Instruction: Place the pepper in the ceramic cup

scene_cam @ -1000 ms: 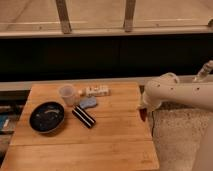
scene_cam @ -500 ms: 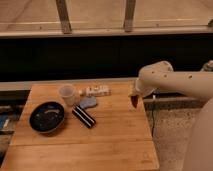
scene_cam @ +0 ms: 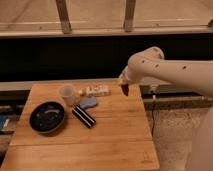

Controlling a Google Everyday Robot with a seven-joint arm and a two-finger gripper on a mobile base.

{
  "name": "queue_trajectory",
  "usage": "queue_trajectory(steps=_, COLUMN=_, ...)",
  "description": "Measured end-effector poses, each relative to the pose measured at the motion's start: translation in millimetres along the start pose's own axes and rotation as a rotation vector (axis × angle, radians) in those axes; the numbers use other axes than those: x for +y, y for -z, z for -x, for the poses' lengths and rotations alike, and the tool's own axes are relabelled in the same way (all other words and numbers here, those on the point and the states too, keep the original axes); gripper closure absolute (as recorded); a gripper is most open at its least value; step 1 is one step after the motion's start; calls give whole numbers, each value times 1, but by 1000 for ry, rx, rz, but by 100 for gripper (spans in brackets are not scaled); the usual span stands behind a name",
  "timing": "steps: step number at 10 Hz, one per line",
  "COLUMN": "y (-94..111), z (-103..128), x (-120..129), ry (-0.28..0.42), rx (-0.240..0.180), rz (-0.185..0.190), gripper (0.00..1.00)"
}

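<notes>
A small dark red pepper (scene_cam: 124,89) hangs from my gripper (scene_cam: 123,83), which is shut on it above the table's back right part. The white arm reaches in from the right. The ceramic cup (scene_cam: 67,94), pale with a round rim, stands upright at the table's back left, well to the left of the gripper and apart from it.
A dark round plate (scene_cam: 47,117) lies on the wooden table (scene_cam: 110,145) in front of the cup. A black bar with white stripes (scene_cam: 84,116), a blue object (scene_cam: 89,102) and a white box (scene_cam: 96,90) lie between cup and gripper. The table's right edge is near the arm.
The arm has carried the pepper left and further back, from beside the table's right edge to above its back right part. The things on the table have not moved.
</notes>
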Motion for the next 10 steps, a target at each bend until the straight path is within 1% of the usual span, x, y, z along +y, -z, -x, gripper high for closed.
queue_trajectory(steps=1, y=0, z=8, x=20, ry=43, rx=-11, rz=23, gripper=100)
queue_trajectory(steps=4, y=0, z=22, x=63, ry=112, rx=-23, rz=69, gripper=100)
queue_trajectory(steps=5, y=-1, z=26, x=84, ry=134, rx=-17, rz=97, gripper=100)
queue_trajectory(steps=6, y=-1, z=27, x=94, ry=140, rx=-10, rz=111, gripper=100)
queue_trajectory(steps=8, y=0, z=27, x=86, ry=137, rx=-14, rz=100, gripper=100)
queue_trajectory(steps=10, y=-1, z=27, x=92, ry=139, rx=-11, rz=108, gripper=100)
